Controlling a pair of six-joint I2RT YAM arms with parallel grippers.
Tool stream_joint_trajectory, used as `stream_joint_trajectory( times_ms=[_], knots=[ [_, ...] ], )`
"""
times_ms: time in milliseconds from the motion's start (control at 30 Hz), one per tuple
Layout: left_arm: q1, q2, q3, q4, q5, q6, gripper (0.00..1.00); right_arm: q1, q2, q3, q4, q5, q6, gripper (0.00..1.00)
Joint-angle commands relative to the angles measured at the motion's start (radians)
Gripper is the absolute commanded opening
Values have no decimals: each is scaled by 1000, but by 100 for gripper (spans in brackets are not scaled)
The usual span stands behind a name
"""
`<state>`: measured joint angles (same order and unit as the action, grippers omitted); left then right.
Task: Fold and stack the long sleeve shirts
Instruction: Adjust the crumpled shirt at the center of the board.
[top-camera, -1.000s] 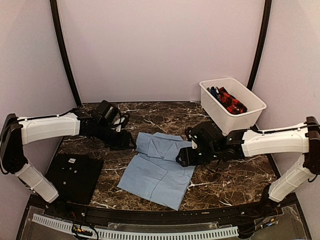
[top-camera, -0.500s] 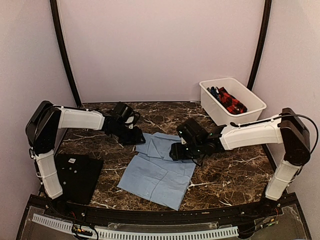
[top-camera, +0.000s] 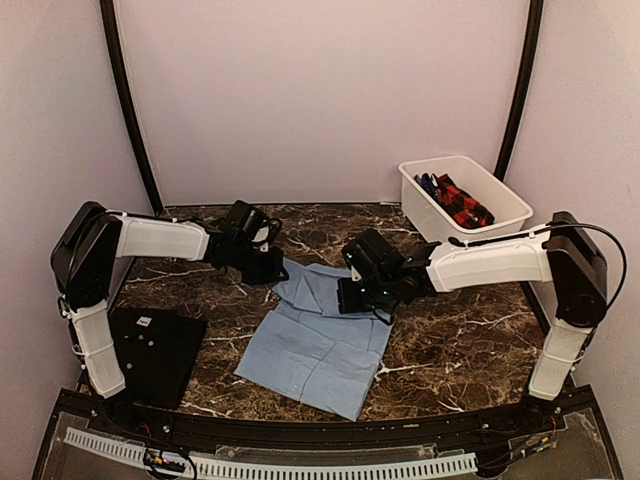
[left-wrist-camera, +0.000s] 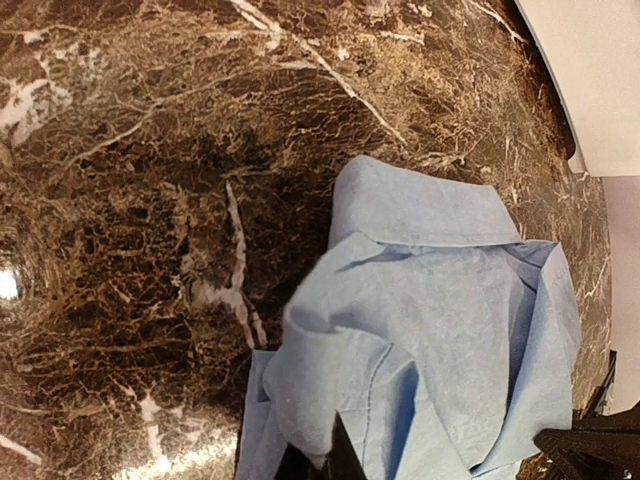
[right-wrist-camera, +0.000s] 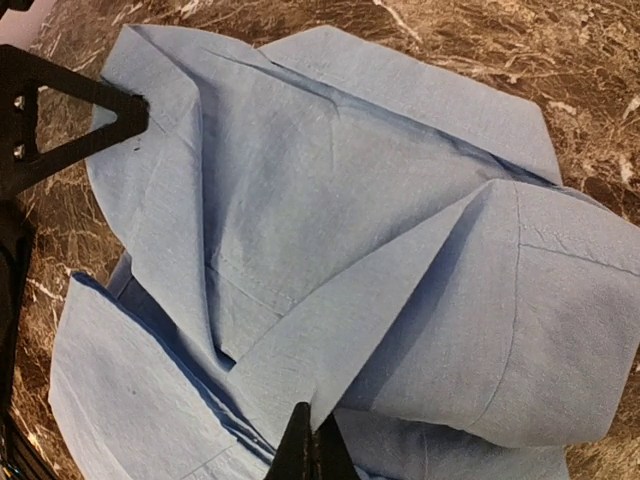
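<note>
Blue cloth at the shirt's (top-camera: 318, 345) far left corner is pinched in your left jaws; mid-tabletop (top-camera: 470, 345) the shirt lies partly folded; your right jaws pinch its far right fold. Wrist views cut both jaws off at the frame edge.

left wrist | we see our left gripper (left-wrist-camera: 318, 456) at the bottom edge, jaws pinched together on a raised fold of the light-blue shirt (left-wrist-camera: 450, 300) | collar (left-wrist-camera: 420, 205) lies flat on the brown marble table (left-wrist-camera: 130, 200) | black part (left-wrist-camera: 592, 445) at lower right, just beside the cloth | pale surface (left-wrist-camera: 600, 80) past the table's far corner
</note>
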<state>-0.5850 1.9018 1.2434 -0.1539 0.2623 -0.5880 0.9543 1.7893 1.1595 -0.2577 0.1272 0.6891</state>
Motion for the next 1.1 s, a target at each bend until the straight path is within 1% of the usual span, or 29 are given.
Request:
stream_joint_trajectory(
  times_ms=[0,133,267,367,467,600,633,700,867,1067],
  knots=[
    [2,-124,-23,30,-86,2,0,-6,-34,60,-58,38,-20,0],
    [8,-181,-10,13,-197,28,0,-21,-64,117,-143,101,-68,0],
    [59,-162,60,-11,-226,55,0,-87,-77,149,-187,105,-123,0],
    [97,-94,133,18,-212,87,0,-164,-65,177,-196,105,-172,0],
    [135,32,222,15,-199,101,0,-244,-7,232,-215,105,-216,0],
    [165,182,395,-59,-164,93,0,-318,83,315,-254,117,-260,0],
    [167,200,446,-96,-169,93,0,-328,101,331,-266,131,-269,0],
    [169,239,501,-151,-177,87,0,-343,128,365,-307,148,-279,0],
    [170,273,523,-239,-184,89,0,-356,106,349,-317,204,-290,0],
    [173,290,542,-217,-194,103,0,-361,120,420,-388,298,-321,0]
  ],
)
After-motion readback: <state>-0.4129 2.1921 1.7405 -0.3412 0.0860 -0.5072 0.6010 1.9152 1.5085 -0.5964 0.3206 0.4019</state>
